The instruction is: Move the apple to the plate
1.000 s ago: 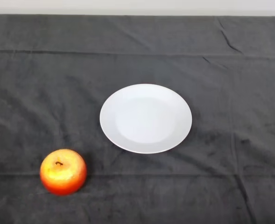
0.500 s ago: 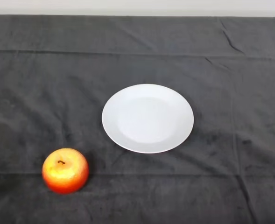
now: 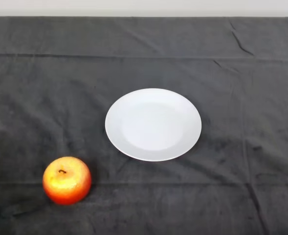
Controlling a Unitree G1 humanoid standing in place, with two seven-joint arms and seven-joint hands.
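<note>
Nothing rearranged since the earlier frames; only a slight sideways shift of the view. White plate (image 3: 153, 124) at the middle of the dark cloth (image 3: 241, 73), holding nothing. Red-orange apple (image 3: 66, 179) upright, stem up, at near left, well apart from the plate.

Dark cloth (image 3: 241, 196) cut off at left, right, bottom edges — table beneath fully hidden.

Upright apple (image 3: 67, 180) near white plate (image 3: 153, 124)
</note>
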